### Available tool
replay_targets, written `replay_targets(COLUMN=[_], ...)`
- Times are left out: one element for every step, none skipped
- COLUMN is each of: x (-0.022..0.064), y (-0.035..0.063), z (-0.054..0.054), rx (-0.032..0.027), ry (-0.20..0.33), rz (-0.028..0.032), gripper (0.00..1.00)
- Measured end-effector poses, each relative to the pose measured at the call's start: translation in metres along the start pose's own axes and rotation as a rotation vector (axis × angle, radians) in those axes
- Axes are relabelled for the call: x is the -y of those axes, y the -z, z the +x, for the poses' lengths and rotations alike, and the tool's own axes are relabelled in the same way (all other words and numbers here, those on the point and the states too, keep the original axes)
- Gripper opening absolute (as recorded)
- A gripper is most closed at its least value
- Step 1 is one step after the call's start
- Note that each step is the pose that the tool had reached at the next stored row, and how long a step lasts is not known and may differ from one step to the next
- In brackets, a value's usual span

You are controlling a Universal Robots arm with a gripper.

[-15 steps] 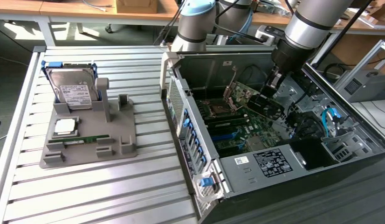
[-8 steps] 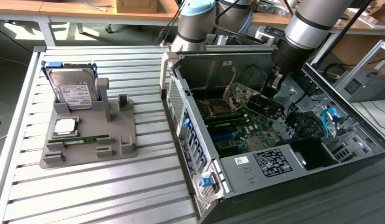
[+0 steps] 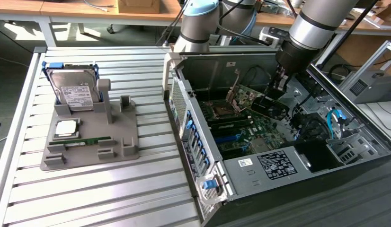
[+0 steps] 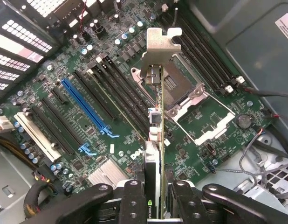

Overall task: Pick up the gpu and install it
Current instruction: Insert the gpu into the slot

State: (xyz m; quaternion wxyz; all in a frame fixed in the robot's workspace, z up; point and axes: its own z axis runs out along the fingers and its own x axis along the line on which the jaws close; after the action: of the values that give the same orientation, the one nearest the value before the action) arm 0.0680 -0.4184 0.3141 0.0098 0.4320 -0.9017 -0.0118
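Nearest the wrist camera: the gripper [image 4: 153, 205], its dark fingers [image 4: 133, 200] pressed in from both sides on the gpu [image 4: 156, 126], pinching the flat faces. Probably gripped this way to leave the connector edge free and to keep the card stiff under a downward push. Seen edge-on as a thin line, so standing on edge over the motherboard [image 4: 183, 154], not lying flat. Long axis running straight out from the fingers, with the silvery bracket [image 4: 160, 44] at the far end and its bent tab outermost. Held above the board, between the long black slots and the open processor socket [image 4: 193, 100]. Impossible to tell contact with either, though apparently apart. Crosses the diagonal of the blue slot [image 4: 85, 105] at an angle here, so judged not yet lined up with any slot and not seated.

In the exterior view: the gripper [image 3: 276, 92] reaching down into the open computer case [image 3: 246, 165], the gpu [image 3: 266, 106] just below it, inside, over the green board. Bracket end likely meant for the case wall with the blue clips [image 3: 190, 128], the usual fastening place for card brackets. Farther off, toward the exterior view's left: a grey holder [image 3: 88, 156] on the slatted table [image 3: 151, 189], keeping the hard drive [image 3: 72, 92] upright and the memory stick [image 3: 78, 140] flat in a groove, well apart from the work.
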Motion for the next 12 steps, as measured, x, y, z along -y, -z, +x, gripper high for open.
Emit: replay_targets(x=[0.0, 0.0, 0.0, 0.0, 0.0, 0.0, 0.0, 0.0, 0.0, 0.0, 0.0, 0.0], y=[0.0, 0.0, 0.0, 0.0, 0.0, 0.0, 0.0, 0.0, 0.0, 0.0, 0.0, 0.0], z=[0.0, 0.0, 0.0, 0.0, 0.0, 0.0, 0.0, 0.0, 0.0, 0.0, 0.0, 0.0], rx=[-0.0001, -0.0003, -0.0005, -0.0007, -0.0009, -0.001, -0.0014, -0.0015, -0.0017, -0.0019, -0.0021, -0.0022], ry=[0.005, 0.011, 0.019, 0.026, 0.032, 0.037, 0.047, 0.053, 0.058, 0.065, 0.07, 0.076], rz=[0.0, 0.0, 0.0001, 0.0002, 0.0002, 0.0003, 0.0003, 0.0004, 0.0004, 0.0005, 0.0005, 0.0006], gripper=[0.27, 0.27, 0.27, 0.27, 0.27, 0.27, 0.27, 0.27, 0.27, 0.27, 0.27, 0.27])
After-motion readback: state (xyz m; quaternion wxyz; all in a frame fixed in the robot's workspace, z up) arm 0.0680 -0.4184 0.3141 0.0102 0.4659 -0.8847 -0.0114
